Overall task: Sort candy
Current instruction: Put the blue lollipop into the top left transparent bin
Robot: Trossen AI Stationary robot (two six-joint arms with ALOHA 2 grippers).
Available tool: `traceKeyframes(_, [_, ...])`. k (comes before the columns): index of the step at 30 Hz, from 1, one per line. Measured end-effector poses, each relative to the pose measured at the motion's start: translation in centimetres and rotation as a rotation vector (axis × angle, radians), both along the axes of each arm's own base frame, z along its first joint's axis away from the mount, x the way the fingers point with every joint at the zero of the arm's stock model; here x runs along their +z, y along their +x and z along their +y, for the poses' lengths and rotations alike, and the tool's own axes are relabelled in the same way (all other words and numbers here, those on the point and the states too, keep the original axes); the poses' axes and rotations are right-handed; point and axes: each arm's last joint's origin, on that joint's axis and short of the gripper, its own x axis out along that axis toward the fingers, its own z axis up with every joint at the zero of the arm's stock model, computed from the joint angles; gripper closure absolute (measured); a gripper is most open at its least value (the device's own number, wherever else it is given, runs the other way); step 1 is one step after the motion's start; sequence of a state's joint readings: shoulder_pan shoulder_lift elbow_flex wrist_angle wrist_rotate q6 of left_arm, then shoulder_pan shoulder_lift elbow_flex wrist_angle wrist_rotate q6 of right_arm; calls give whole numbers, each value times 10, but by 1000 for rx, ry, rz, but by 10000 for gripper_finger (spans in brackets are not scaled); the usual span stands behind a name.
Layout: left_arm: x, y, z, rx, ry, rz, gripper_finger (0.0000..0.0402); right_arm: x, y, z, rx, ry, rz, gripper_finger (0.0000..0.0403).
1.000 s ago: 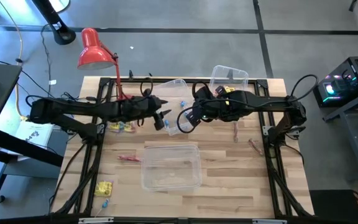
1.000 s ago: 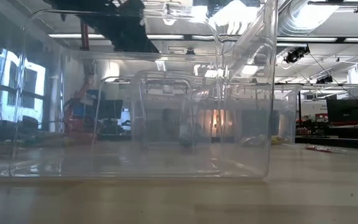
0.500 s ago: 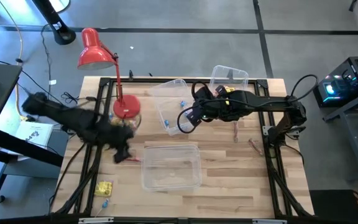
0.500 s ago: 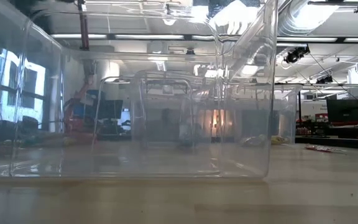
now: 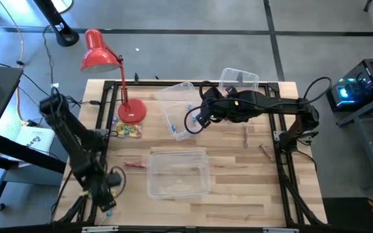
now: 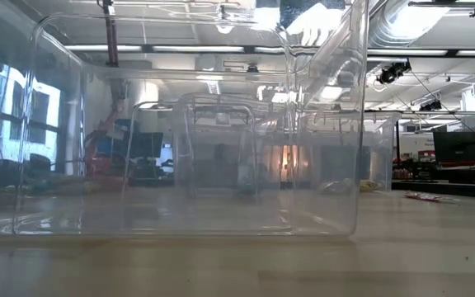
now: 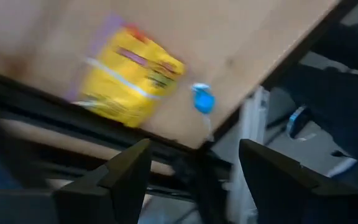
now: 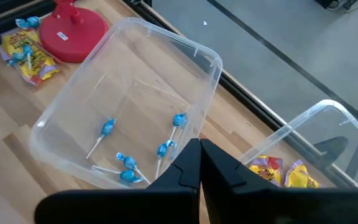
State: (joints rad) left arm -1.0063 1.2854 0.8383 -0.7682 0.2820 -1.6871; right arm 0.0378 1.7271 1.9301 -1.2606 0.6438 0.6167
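My left gripper (image 7: 194, 171) hangs open over the table's near left corner, its fingers slanting down. Ahead of its fingers a yellow candy packet (image 7: 126, 74) and a small blue twist-wrapped candy (image 7: 202, 99) lie flat on the wood by the edge. In the high view the left gripper (image 5: 108, 202) covers the packet. My right gripper (image 8: 199, 167) is shut and hovers over the near right rim of a clear bin (image 8: 194, 53) holding several blue candies (image 8: 107, 129). Red-pink sticks (image 5: 135, 165) (image 5: 245, 136) lie on the table.
A large clear bin (image 5: 178, 171) stands mid-table and fills the low view (image 6: 196, 124). A far bin (image 8: 278, 171) holds yellow packets. The red lamp's base (image 5: 131, 111) stands at the far left, with a pile of yellow and blue candy (image 5: 127, 131) beside it.
My left arm has swung from the far middle, beside the bin of blue candies, across to the table's near left corner. It has sunk a little, and its gripper has tipped downward over the yellow packet. The candy has not moved.
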Motion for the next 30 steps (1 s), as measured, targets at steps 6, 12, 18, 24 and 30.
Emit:
traceKeyframes(6, [-27, 16, -40, 40, -123, 6, 165, 0, 0, -11, -12, 0, 13, 403])
traceKeyframes(12, [-54, 16, -50, 53, -56, 127, 165, 0, 0, -17, -9, 6, 24, 403])
traceKeyframes(18, [-64, 17, -50, 80, -7, 157, 165, -1, 0, -19, 9, 20, 36, 403])
traceKeyframes(24, [-73, 12, -56, 101, 27, 186, 168, -1, 0, -19, 20, 15, 44, 403])
traceKeyframes(30, [-90, 10, -60, 70, 68, 235, 217, -1, 0, -19, 29, 10, 52, 403])
